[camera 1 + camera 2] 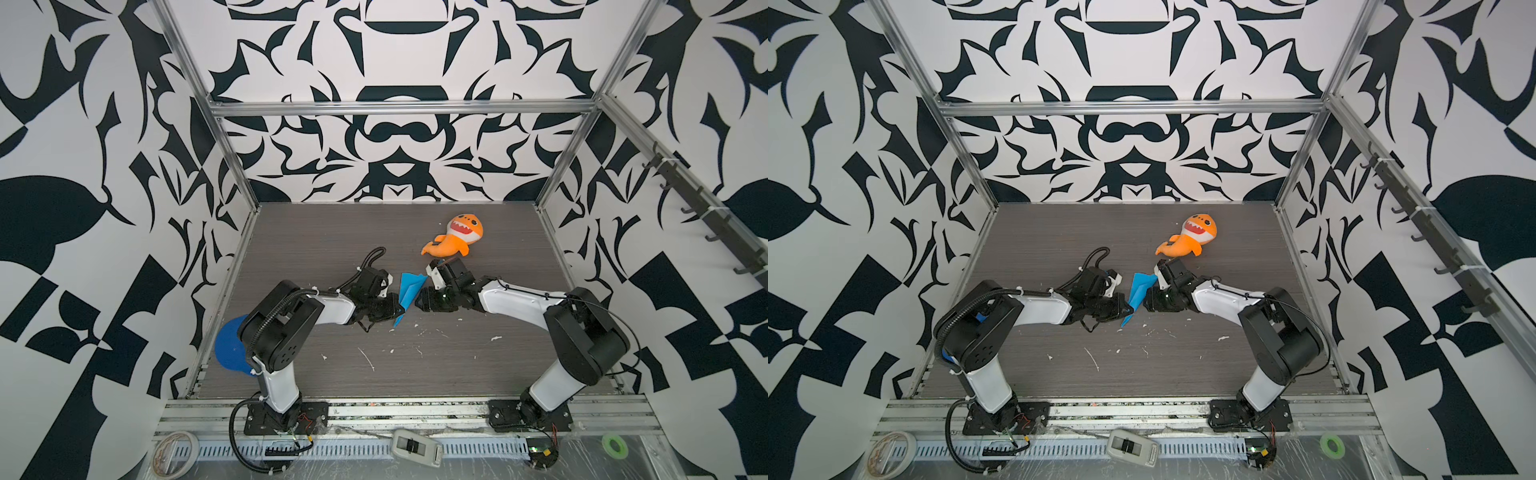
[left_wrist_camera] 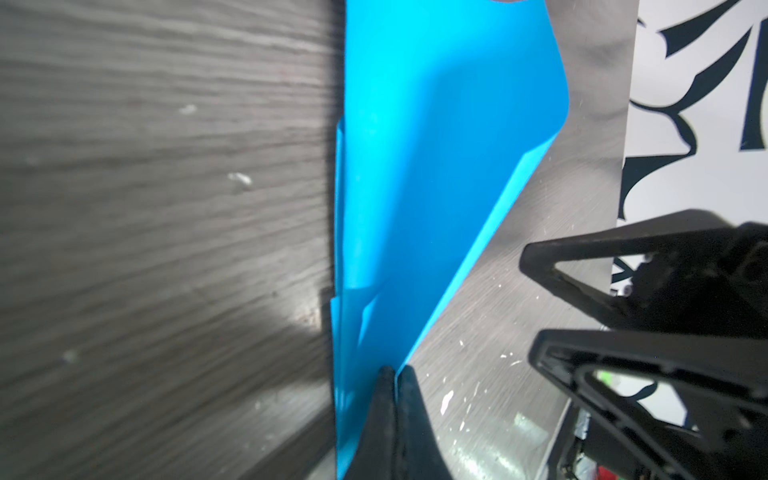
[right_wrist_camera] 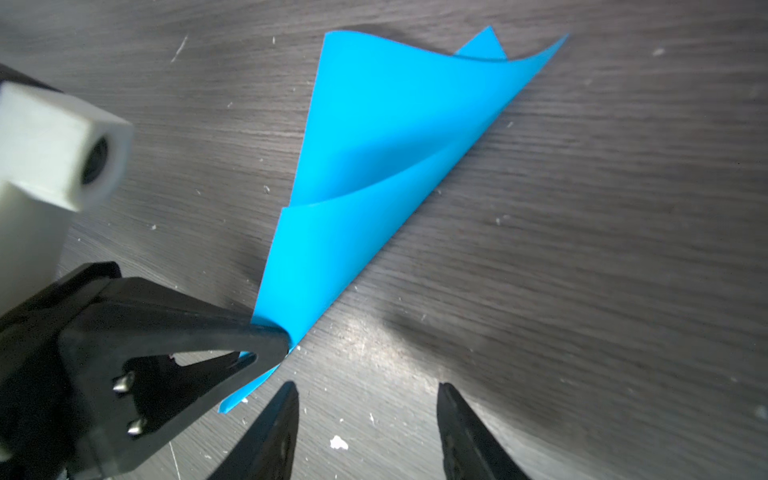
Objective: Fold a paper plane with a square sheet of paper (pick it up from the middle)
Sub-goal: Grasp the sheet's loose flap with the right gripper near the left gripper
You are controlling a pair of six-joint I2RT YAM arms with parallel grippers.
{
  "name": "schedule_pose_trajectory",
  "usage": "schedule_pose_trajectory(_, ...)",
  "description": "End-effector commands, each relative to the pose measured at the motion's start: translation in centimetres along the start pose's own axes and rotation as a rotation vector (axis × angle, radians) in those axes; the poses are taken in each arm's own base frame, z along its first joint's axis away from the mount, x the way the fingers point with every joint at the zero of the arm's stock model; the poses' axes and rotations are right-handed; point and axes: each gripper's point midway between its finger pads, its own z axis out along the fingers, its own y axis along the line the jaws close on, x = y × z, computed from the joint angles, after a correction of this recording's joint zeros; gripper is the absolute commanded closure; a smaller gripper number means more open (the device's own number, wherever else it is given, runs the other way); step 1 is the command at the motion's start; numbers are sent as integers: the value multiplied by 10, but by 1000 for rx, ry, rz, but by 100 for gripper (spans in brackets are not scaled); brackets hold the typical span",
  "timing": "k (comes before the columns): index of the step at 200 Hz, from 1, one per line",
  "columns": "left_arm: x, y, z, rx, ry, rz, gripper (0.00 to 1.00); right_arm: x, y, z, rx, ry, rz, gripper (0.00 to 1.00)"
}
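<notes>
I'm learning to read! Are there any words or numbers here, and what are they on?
None can be read. The blue paper is plain; the orange shark plush shows no tag; the walls bear only patterns; the white switch box is too small to tell.

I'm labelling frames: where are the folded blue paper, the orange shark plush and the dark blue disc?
folded blue paper (image 1: 409, 291), in a top view, on its broad flap.
orange shark plush (image 1: 451, 247), in a top view, on its body.
dark blue disc (image 1: 228, 347), in a top view, on its uncovered part.
</notes>
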Motion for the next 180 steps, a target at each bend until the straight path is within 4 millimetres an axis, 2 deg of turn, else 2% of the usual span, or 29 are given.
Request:
schedule_pose_trajectory(1, 5, 5, 1, 20, 10, -45, 98, -12, 16, -3, -33, -11, -57, 43)
schedule_pose_trajectory(108, 7, 10, 1, 33, -9, -28, 95, -21, 13, 17, 5, 29, -43, 46)
schedule_pose_trajectory(180, 9, 13, 1, 25, -7, -13, 82, -13, 2, 30, 38, 81, -17, 46)
